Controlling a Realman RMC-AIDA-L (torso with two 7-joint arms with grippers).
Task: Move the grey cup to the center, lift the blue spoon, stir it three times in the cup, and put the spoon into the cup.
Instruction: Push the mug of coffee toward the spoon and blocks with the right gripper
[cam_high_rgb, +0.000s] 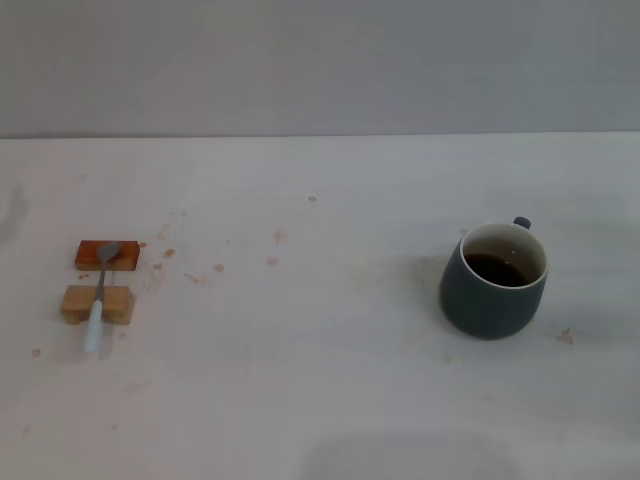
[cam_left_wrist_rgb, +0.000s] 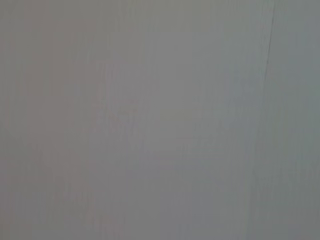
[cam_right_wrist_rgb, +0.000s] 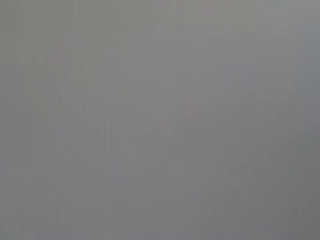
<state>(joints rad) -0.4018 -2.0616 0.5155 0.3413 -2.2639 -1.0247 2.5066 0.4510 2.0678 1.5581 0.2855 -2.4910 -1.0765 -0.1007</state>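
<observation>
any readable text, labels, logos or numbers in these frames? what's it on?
None.
The grey cup, the blue spoon, the orange block, the tan block and the white table carry no print, only brown stains.
Both wrist views show blank grey surface, no text.

Neither arm nor end effector is seen in the head view. Only a blank grey field is shown by both wrist views.
</observation>
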